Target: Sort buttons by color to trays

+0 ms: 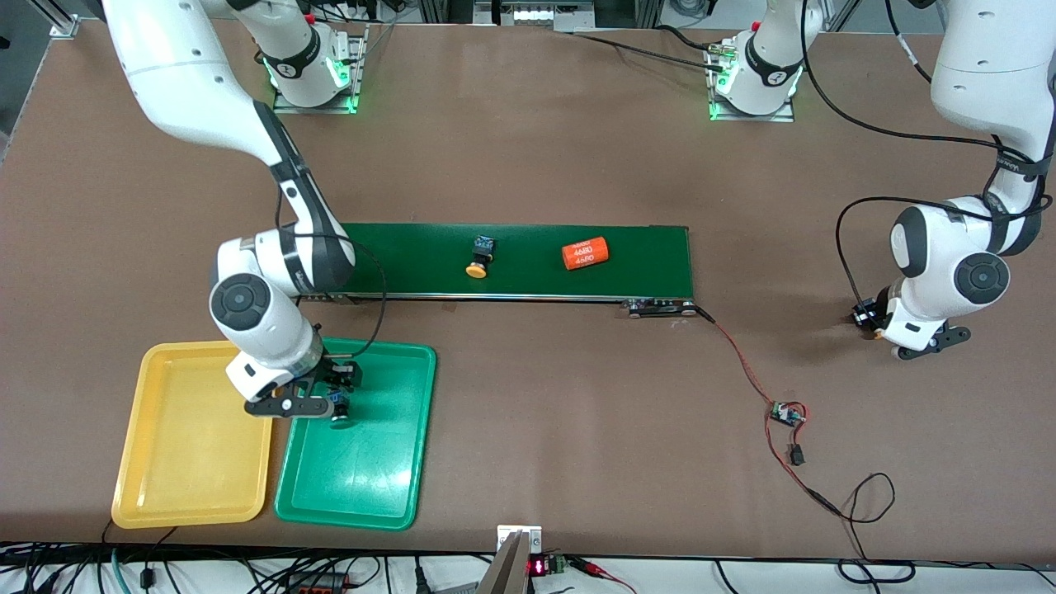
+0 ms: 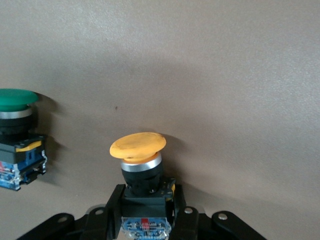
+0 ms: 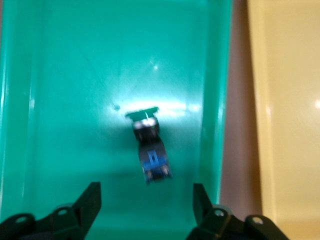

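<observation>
Hanging over the green tray (image 1: 388,487), the right gripper (image 3: 145,205) is spread apart above a green button (image 3: 150,145), while the left gripper (image 2: 145,212) is clamped on a yellow button (image 2: 140,155).

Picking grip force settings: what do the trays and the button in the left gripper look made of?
Green tray and yellow tray: likely moulded plastic, glossy, since light glares off their floors and the corners are rounded.
Yellow-capped button between the left gripper fingers: matte, slightly scuffed cap, probably plastic; shiny silver collar under it, metal or plated; dark body looks like hard plastic.
</observation>
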Motion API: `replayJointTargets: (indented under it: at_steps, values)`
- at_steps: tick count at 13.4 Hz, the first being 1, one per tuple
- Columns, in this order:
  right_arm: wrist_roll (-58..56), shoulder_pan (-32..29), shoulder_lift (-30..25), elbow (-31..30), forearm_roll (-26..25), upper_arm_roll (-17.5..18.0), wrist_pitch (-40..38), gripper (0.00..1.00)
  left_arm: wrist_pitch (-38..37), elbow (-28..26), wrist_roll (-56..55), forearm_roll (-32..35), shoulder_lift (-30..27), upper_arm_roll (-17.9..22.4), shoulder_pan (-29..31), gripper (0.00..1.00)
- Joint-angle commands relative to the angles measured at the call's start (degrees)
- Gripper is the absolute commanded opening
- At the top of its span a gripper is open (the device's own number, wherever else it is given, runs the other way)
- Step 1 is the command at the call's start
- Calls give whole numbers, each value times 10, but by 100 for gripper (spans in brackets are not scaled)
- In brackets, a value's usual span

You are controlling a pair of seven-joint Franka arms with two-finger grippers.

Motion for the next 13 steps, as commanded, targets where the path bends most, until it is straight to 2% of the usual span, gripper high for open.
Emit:
replayJointTargets:
  at_steps: [1, 3, 5, 7, 8, 9, 10, 13]
  values:
    - [32, 4, -98, -102, 6, 1, -18, 100, -53, 1, 1, -11, -32, -21, -9, 23]
    - [40, 2, -161, -166, 7, 13, -25, 100, -110, 3, 0, -11, -69, -73, -9, 23]
    - [86, -3, -213, -210, 12, 39, -55, 100, -151, 12, -1, -12, -87, -133, -9, 24]
    - [123, -13, -258, -252, 35, 69, -64, 100, -194, 34, 6, -8, -95, -177, -10, 26]
    - [138, -20, -272, -266, 45, 84, -66, 100, -225, 44, 5, -10, -95, -203, -10, 26]
    - [159, -26, -280, -276, 61, 99, -67, 100, -252, 54, -1, -15, -95, -213, -10, 25]
    - [182, -25, -283, -280, 78, 115, -68, 100, -262, 57, 0, -28, -95, -226, -10, 25]
    - [241, -26, -277, -282, 80, 168, -60, 100, -275, 56, -10, -93, -94, -280, -10, 25]
